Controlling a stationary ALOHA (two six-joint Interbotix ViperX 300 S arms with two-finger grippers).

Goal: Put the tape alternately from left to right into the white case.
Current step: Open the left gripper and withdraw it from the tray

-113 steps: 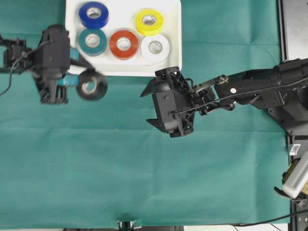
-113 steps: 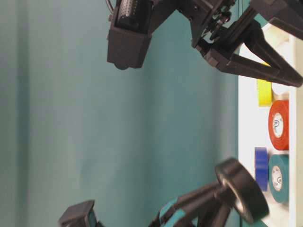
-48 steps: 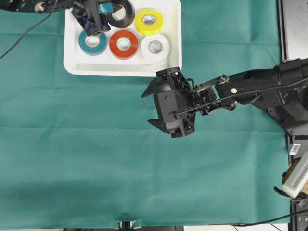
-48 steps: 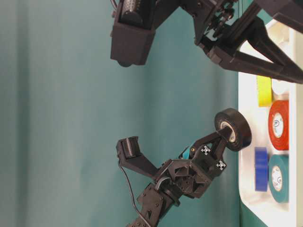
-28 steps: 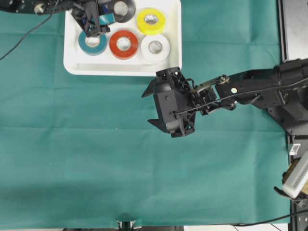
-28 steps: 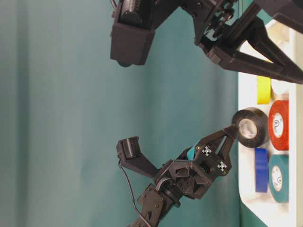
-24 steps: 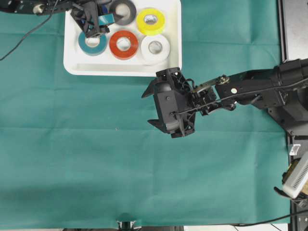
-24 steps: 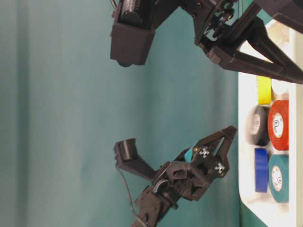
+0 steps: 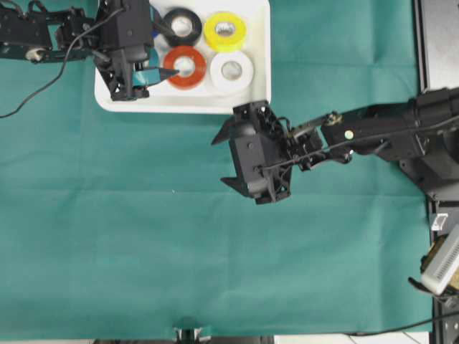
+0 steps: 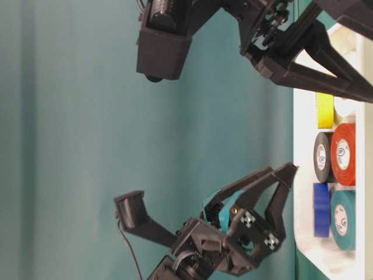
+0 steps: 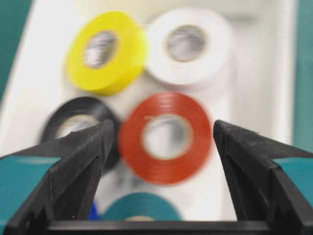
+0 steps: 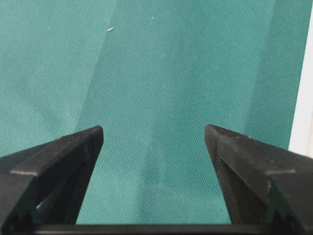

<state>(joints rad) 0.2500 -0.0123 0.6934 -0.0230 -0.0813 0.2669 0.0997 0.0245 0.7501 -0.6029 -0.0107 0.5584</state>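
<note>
The white case point(image 9: 258, 100) sits at the table's far side and holds the tape. Black point(image 9: 181, 26), yellow point(image 9: 222, 30), red-orange point(image 9: 185, 66) and white point(image 9: 231, 69) rolls lie flat in it. Blue point(image 10: 321, 210) and teal point(image 10: 342, 219) rolls sit at its left end, under my left arm in the overhead view. My left gripper point(image 9: 172, 51) hovers open over that end, nothing between its fingers; its wrist view looks at the red-orange roll point(image 11: 166, 137). My right gripper point(image 9: 217, 162) hangs open and empty over the cloth point(image 12: 146, 73) in front of the case.
Green cloth point(image 9: 143, 236) covers the table. A dark frame point(image 9: 437, 43) runs along the right edge, with a pale device point(image 9: 441, 261) at the lower right. The left arm's cable point(image 9: 43, 79) trails over the cloth at the far left.
My left gripper opened and let go of the black roll, which now lies in the case between blue and yellow. The gripper then drew back towards the case's left front. The right arm stayed still.
</note>
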